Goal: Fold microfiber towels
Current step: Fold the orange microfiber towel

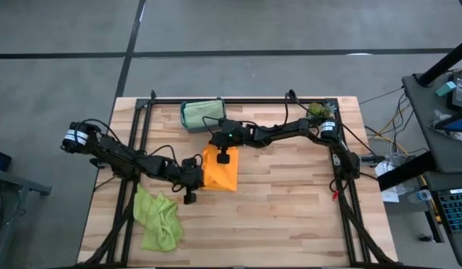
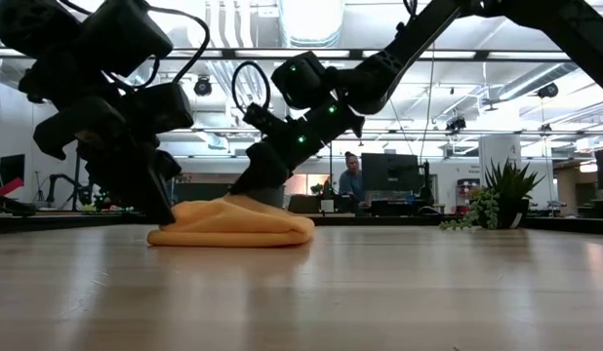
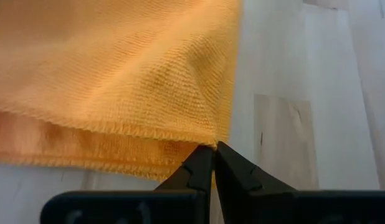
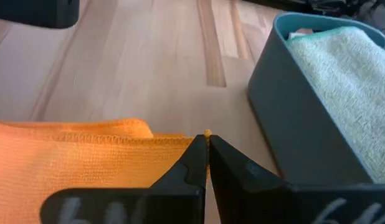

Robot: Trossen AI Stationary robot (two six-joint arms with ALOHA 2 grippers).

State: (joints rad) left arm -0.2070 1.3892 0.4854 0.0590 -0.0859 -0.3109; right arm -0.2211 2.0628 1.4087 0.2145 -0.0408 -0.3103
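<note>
The orange towel (image 1: 222,172) lies folded on the table's middle and shows as a low mound in the low view (image 2: 233,224). My left gripper (image 1: 195,181) is shut at its near left corner. My right gripper (image 1: 218,151) is shut at its far edge, next to the teal bin. A lime green towel (image 1: 158,218) lies crumpled at the near left. A pale sage green towel (image 1: 202,112) sits in the teal bin (image 1: 185,117). The pink and yellow towels are out of view. My left gripper pinches the orange towel's corner (image 3: 205,142) between its two fingertips, coming low from the table's left. Two hemmed layers (image 3: 118,146) show at that edge. The towel rests on the table. My right gripper pinches a far corner of the orange towel (image 4: 207,133) between its fingertips; a small tip of cloth sticks out past them. The fingers come low from the table's right. The hemmed edge (image 4: 105,138) is held raised and fairly straight.
The teal bin (image 4: 304,118) stands close beside my right gripper, toward the far edge. A green plant sprig (image 1: 318,110) lies at the far right. Bare wood lies to the right (image 1: 291,202) of the orange towel.
</note>
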